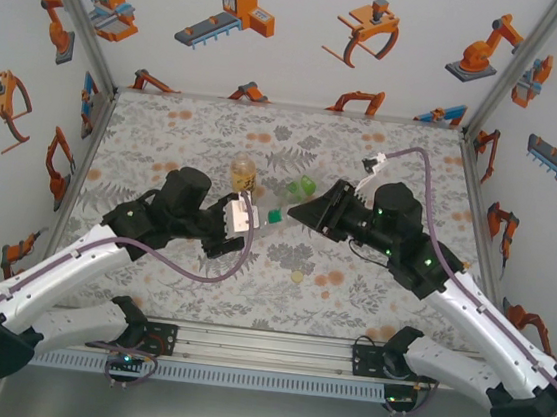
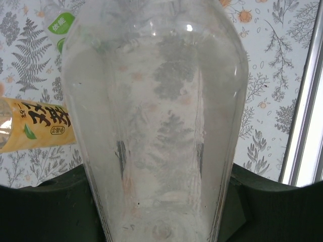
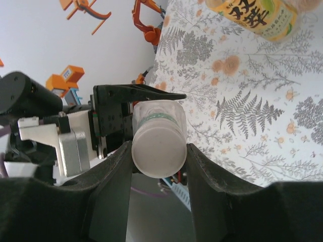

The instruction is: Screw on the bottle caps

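Two pincers meet over the middle of the desk (image 1: 166, 135). Our left pincer (image 1: 231, 215) is clamped on the clear bottle (image 2: 161, 126), and our right pincer (image 3: 159, 164) grips the whitish cap (image 3: 157, 151) at that bottle's mouth. We see the amber bottle (image 1: 242, 172) and the green bottle (image 1: 302, 186) just behind, and the yellowish cap (image 1: 298, 275) lies nearer the arm bases.

Both arms reach in from the near edge of the table (image 1: 148, 289) and meet over its middle, wrists turned toward each other. Left arm (image 1: 71, 265) slants up and to the right. I see the left gripper (image 1: 245, 215) clamped on the clear bottle (image 2: 161, 126), its fingers (image 2: 50, 212) pressed to either side. Right arm (image 1: 474, 306) mirrors it from the other side. The right gripper (image 1: 303, 211) sits nose to nose with the left — jaws closed around the whitish cap (image 3: 157, 154), one dark finger on each side of it.
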Robot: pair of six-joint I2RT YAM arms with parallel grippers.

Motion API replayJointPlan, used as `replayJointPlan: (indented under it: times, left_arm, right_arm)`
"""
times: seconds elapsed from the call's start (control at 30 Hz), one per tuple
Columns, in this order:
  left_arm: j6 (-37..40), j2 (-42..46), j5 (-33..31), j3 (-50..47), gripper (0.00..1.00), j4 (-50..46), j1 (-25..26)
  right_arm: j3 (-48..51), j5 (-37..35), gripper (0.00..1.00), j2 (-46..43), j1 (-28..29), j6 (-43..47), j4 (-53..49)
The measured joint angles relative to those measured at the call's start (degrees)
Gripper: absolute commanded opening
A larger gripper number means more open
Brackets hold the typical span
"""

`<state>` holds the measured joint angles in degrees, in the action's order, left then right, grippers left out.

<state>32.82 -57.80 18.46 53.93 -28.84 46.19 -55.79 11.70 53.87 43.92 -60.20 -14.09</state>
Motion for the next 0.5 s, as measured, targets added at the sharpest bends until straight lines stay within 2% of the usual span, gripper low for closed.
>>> replayJointPlan:
  times: [0.07, 0.13, 0.23, 0.33, 0.5]
  left_arm:
    - [0.0, 0.0, -0.4, 0.0, 0.0, 0.0, 0.1]
    - [0.0, 0.0, -0.6, 0.0, 0.0, 0.0, 0.3]
    - [0.4, 0.1, 0.5, 0.0, 0.0, 0.8, 0.9]
    - [1.0, 0.6, 2.5, 0.0, 0.0, 1.7, 1.7]
    - [2.0, 1.5, 5.9, 0.0, 0.0, 1.9, 1.8]
  right_arm:
    - [-0.1, -0.2, 0.29, 0.1, 0.0, -1.2, -0.2]
    - [-0.2, -0.2, 0.5, 0.0, 0.0, -0.8, -0.4]
    - [-0.7, -0.4, 0.67, -0.8, 0.1, 2.6, -1.3]
    - [-1.5, -1.2, 0.73, -2.8, 0.0, 8.9, -3.3]
    - [-2.4, 0.2, 0.71, -8.2, 0.0, 22.8, -4.1]
